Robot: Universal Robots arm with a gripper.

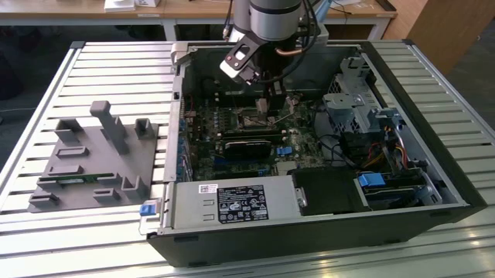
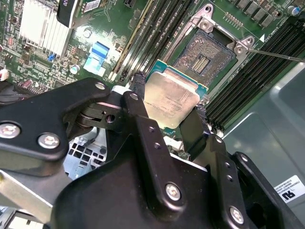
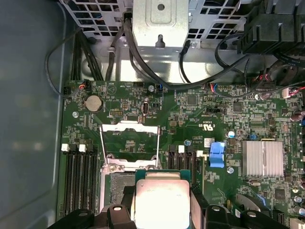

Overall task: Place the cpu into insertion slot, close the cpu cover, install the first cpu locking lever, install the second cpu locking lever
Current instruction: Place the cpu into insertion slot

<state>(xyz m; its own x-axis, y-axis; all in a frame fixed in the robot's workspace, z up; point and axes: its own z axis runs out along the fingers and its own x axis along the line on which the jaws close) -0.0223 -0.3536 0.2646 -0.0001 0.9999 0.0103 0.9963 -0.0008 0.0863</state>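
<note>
My gripper [image 2: 169, 98] is shut on the cpu [image 2: 172, 101], a flat square chip with a dull silvery top, pinched by its two opposite edges. The cpu hangs just short of the open insertion slot [image 2: 202, 59], above the board and not seated. In the first wrist view the cpu [image 3: 162, 198] sits between the black fingers [image 3: 119, 212], partly overlapping the slot [image 3: 119, 186]. The cpu cover [image 3: 129, 128], a thin silvery frame, is swung open beyond the slot. A thin locking lever [image 2: 276, 55] sticks out beside the slot. In the exterior view the gripper [image 1: 261, 101] reaches down into the computer case.
The open case [image 1: 433, 174] lies on a slatted table with a grey fixture [image 1: 93, 156] at the exterior view's left. Memory slots [image 3: 78, 176], a finned heatsink [image 3: 262, 157], a blue connector [image 3: 217, 155], cables and a drive cage [image 1: 360, 110] surround the slot.
</note>
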